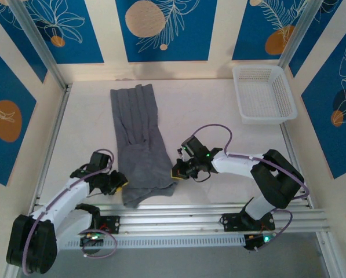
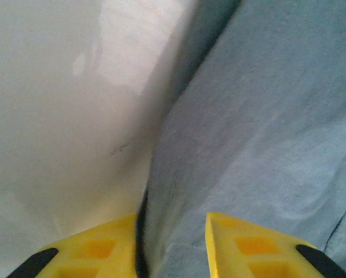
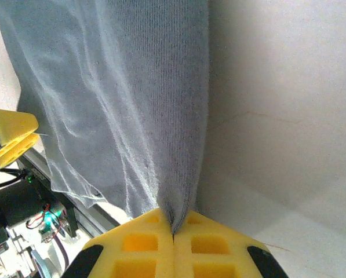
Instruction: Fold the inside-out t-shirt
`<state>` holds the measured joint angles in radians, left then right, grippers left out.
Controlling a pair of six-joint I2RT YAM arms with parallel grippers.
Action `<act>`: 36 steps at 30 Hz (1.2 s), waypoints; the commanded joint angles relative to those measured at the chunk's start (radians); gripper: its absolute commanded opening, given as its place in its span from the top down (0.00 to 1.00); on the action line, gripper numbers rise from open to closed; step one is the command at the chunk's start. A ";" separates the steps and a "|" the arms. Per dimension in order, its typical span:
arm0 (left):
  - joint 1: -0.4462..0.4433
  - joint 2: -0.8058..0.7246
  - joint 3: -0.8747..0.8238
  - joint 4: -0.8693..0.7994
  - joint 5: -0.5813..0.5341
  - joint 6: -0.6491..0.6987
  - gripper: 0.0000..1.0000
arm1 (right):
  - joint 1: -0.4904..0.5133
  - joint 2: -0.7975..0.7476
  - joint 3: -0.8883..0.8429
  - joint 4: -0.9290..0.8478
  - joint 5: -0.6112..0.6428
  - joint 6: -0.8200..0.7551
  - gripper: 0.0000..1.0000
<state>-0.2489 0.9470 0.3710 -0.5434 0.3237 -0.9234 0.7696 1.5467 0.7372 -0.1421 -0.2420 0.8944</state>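
Observation:
The inside-out t-shirt (image 1: pixel 138 133) lies as a long, narrow dark grey strip down the middle of the white table, its near end bunched by the front rail. My right gripper (image 1: pixel 175 172) is at the shirt's near right edge. In the right wrist view the gripper (image 3: pixel 173 223) is shut on a pinched fold of the t-shirt (image 3: pixel 132 104). My left gripper (image 1: pixel 121 182) is at the near left edge. In the left wrist view the gripper (image 2: pixel 171 231) straddles the edge of the t-shirt (image 2: pixel 265 127), jaws still apart, with a dark gap beside the left finger.
A white basket (image 1: pixel 288 98) stands at the far right of the table. The aluminium front rail (image 1: pixel 190 214) runs just below the shirt's near end. Blue patterned walls enclose the table on three sides.

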 commanded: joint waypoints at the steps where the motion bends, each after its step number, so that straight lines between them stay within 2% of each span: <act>1: 0.004 0.020 0.017 0.035 0.032 0.024 0.75 | 0.009 0.009 -0.002 -0.028 0.004 0.010 1.00; 4: 0.004 0.040 0.013 0.034 0.023 0.026 0.76 | 0.011 0.007 -0.002 -0.033 0.009 0.013 1.00; 9: 0.004 0.047 0.006 0.022 -0.019 0.023 0.67 | 0.013 0.004 -0.002 -0.040 0.014 0.016 1.00; 11: 0.003 0.050 0.006 0.022 -0.022 0.023 0.73 | 0.013 0.003 -0.002 -0.045 0.017 0.018 1.00; 14: 0.003 0.044 0.005 0.018 -0.013 0.021 0.96 | 0.013 -0.006 -0.006 -0.064 0.044 0.030 1.00; 15: 0.002 0.035 0.006 0.005 -0.011 0.023 1.00 | 0.013 -0.013 -0.012 -0.069 0.056 0.035 1.00; 20: -0.007 -0.049 0.036 -0.127 -0.057 0.083 1.00 | 0.068 -0.132 -0.127 -0.034 0.143 0.095 1.00; 26: -0.035 -0.206 0.053 -0.211 0.030 0.064 1.00 | 0.160 -0.356 -0.217 -0.118 0.242 0.151 1.00; 29: -0.039 -0.266 0.118 -0.253 0.004 0.054 1.00 | 0.167 -0.434 -0.166 -0.170 0.280 0.151 1.00; 31: -0.038 -0.258 0.187 -0.243 -0.021 0.046 1.00 | 0.141 -0.433 -0.070 -0.208 0.293 0.103 1.00; 36: -0.032 -0.082 0.433 -0.201 -0.210 0.099 1.00 | -0.007 -0.246 0.288 -0.307 0.268 -0.080 1.00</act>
<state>-0.2836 0.7933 0.6895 -0.7700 0.2508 -0.8574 0.8249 1.2301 0.8707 -0.3923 0.0032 0.9348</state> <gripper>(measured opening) 0.045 0.060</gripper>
